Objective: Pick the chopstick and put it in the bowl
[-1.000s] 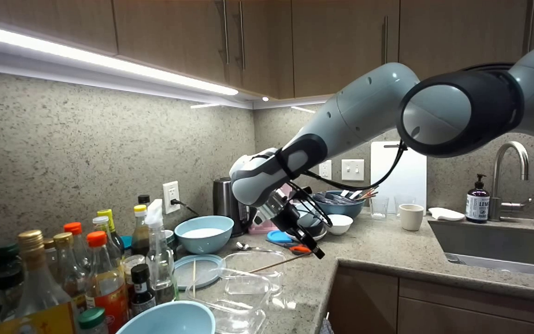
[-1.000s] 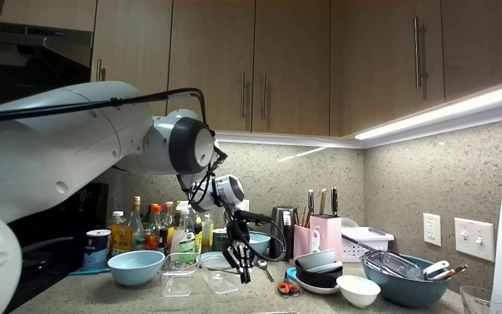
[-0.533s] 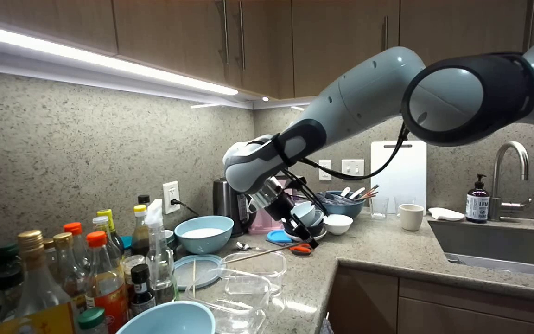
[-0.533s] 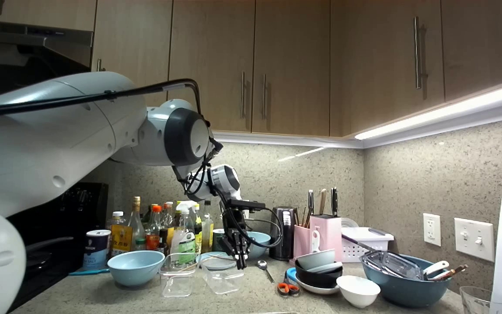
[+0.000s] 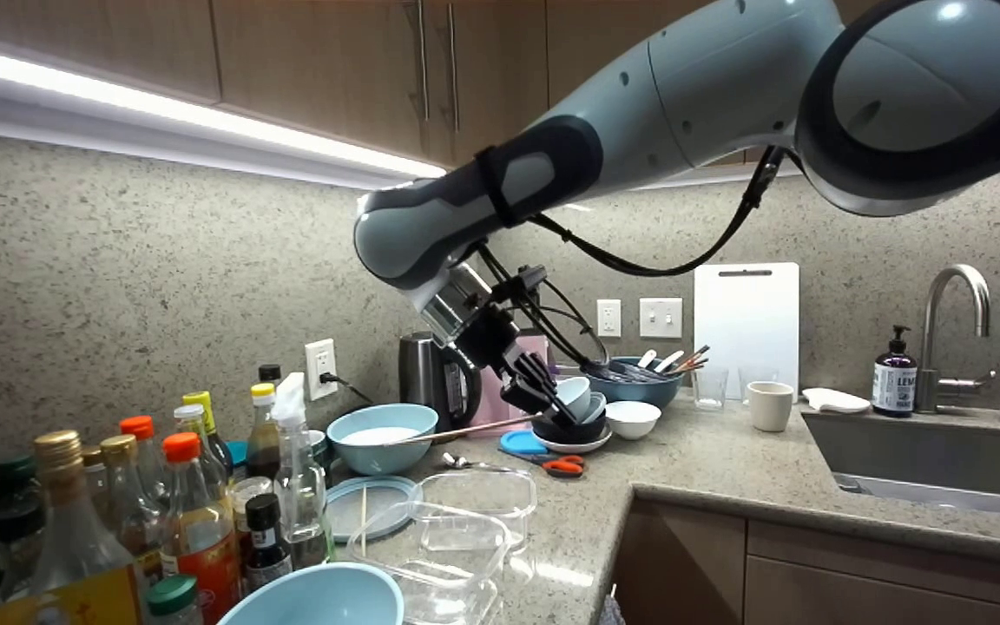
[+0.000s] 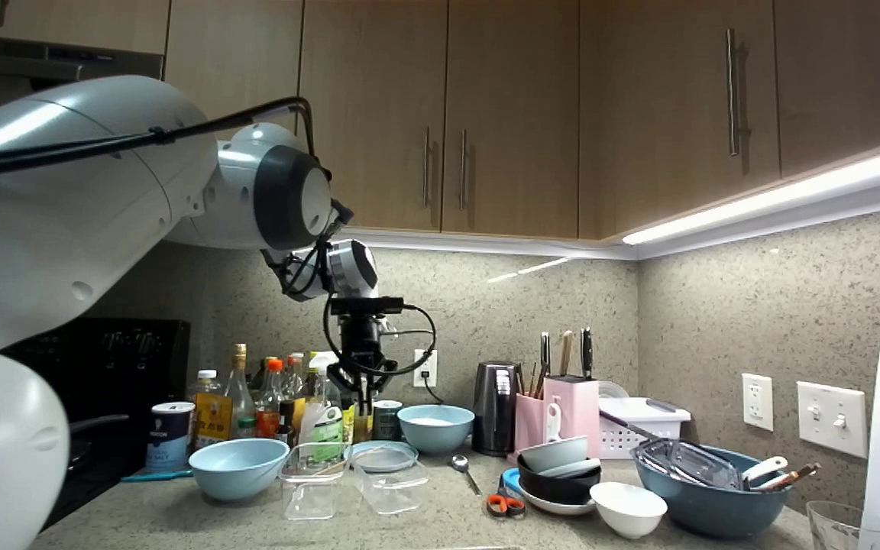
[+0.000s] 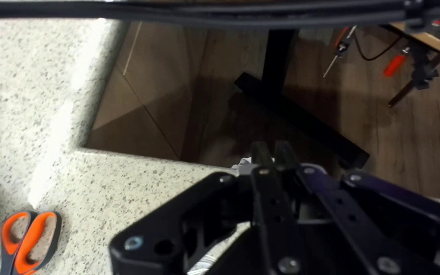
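The chopstick [image 5: 483, 426], thin and light brown, is held by my gripper [image 5: 569, 417] and sticks out sideways in the air. Its free end overlaps a light-blue bowl [image 5: 396, 451] in that exterior view. This bowl stands near the kettle and also shows in an exterior view [image 6: 435, 434]. A second light-blue bowl [image 6: 237, 470] stands near the bottles, partly cut off in an exterior view [image 5: 318, 599]. My gripper [image 6: 364, 409] is above the counter, its fingers nearly together. In the wrist view my gripper [image 7: 269, 149] shows a narrow gap, and the chopstick is hidden.
Another thin pale stick [image 5: 364, 521] lies over a blue lid [image 5: 335, 503]. Clear plastic containers [image 6: 310, 500] stand beside it. Bottles [image 5: 192, 512] crowd one side. Orange-handled scissors [image 7: 33, 236], stacked dark bowls [image 6: 558, 485] and a kettle [image 6: 494, 409] stand nearby.
My gripper has risen and moved left in both exterior views, carrying the chopstick with it. The gripper has also turned. The bowls have stayed in place.
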Robot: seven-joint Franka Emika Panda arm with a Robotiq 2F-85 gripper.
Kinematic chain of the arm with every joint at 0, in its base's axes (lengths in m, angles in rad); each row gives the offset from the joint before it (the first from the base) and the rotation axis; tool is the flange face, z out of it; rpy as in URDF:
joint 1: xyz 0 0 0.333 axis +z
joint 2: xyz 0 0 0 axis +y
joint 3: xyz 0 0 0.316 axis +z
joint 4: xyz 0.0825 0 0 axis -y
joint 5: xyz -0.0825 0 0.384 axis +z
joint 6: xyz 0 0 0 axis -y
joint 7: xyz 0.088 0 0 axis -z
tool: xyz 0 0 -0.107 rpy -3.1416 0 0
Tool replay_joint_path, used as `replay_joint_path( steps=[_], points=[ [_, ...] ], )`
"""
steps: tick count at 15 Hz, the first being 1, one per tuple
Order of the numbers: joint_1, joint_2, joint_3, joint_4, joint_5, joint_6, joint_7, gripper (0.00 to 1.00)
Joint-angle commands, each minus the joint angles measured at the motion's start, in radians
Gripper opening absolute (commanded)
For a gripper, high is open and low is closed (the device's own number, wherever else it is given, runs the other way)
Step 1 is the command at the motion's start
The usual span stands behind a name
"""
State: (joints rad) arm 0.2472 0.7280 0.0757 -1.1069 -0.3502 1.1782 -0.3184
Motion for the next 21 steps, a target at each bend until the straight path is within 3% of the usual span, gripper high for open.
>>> replay_joint_path(
  steps=[1, 4, 5, 10, 21],
  points=[
    [0.032, -0.02, 0.013, -0.015, 0.085, -0.079, 0.233, 0.07],
    [0.046, 0.005, 0.02, 0.01, 0.143, -0.084, 0.332, 0.07],
    [0.046, 0.006, 0.023, 0.011, 0.101, -0.068, 0.257, 0.08],
    [0.051, 0.012, 0.021, 0.012, 0.111, -0.068, 0.288, 0.07],
    [0.241, 0.234, 0.072, 0.229, 0.108, -0.334, 0.304, 0.07]
  ],
)
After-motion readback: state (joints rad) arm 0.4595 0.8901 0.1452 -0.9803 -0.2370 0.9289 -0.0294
